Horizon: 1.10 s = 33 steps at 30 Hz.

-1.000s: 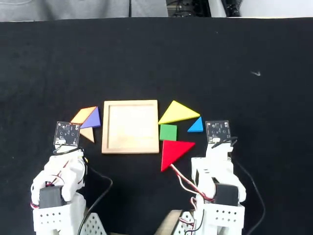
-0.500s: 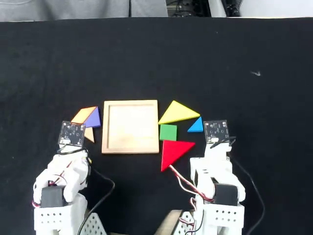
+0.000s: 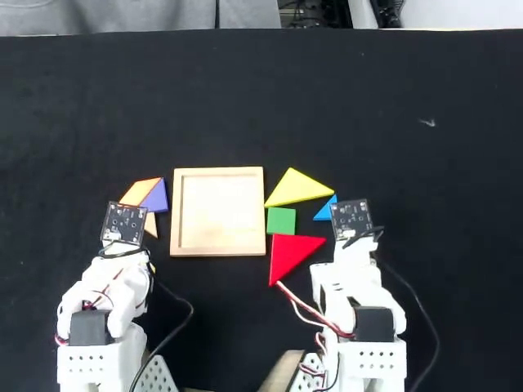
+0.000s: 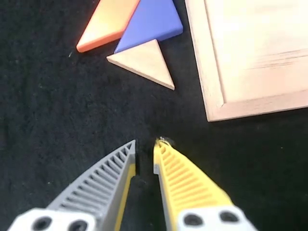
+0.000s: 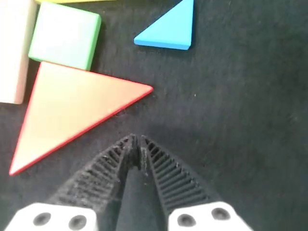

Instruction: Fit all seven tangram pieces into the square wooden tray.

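Observation:
The square wooden tray (image 3: pixel 176 211) lies mid-table with nothing in it. Off its left side sit an orange parallelogram (image 3: pixel 137 192), a purple triangle (image 3: pixel 158 198) and a bare wood triangle (image 4: pixel 144 62). Off its right side are a yellow triangle (image 3: pixel 296 188), a green square (image 3: pixel 281 220), a blue triangle (image 5: pixel 173 29) and a big red triangle (image 5: pixel 67 108). My left gripper (image 4: pixel 145 143) hovers part open and holds nothing, a little short of the wood triangle and beside the tray's near corner (image 4: pixel 214 108). My right gripper (image 5: pixel 137 141) is shut and holds nothing, just short of the red triangle's tip.
Black cloth covers the table, with wide free room beyond the tray and to both sides. The two arm bases (image 3: pixel 94 343) (image 3: pixel 368 343) stand at the near edge, with cables trailing between them.
The left arm's wrist has shifted slightly right, toward the tray. The right arm's wrist has shifted left, toward the red triangle. No piece has moved.

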### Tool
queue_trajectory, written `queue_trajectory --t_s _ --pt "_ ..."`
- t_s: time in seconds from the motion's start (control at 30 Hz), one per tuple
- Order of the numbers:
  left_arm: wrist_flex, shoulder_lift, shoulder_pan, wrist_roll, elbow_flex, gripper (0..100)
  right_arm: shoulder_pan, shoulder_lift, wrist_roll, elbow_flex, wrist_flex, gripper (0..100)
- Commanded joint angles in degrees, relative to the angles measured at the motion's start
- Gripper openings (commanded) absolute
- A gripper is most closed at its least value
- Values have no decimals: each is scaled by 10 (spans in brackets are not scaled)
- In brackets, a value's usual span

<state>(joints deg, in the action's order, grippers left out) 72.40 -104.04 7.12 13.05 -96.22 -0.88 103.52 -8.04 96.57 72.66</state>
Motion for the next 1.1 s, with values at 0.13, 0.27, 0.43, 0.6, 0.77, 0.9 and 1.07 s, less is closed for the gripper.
queue_trajectory --t_s 0.13,0.27,0.43,0.6,0.77,0.9,1.07 --pt "-77 -4 -5 5 99 77 7 51 -12 0 -239 15" --pt "-75 -4 -2 7 145 77 7 51 -105 0 -319 15" --pt "-80 -4 -6 27 153 77 4 51 -209 0 -326 15" --pt "-134 -4 -3 50 155 77 5 51 -287 -11 -322 15" --pt "-164 -3 -3 -59 176 77 7 51 -293 -86 -298 15" --pt "-159 -2 1 -110 167 77 28 51 -296 -162 -198 16" --pt "-159 -2 33 -114 152 77 62 48 -297 -205 -122 64"
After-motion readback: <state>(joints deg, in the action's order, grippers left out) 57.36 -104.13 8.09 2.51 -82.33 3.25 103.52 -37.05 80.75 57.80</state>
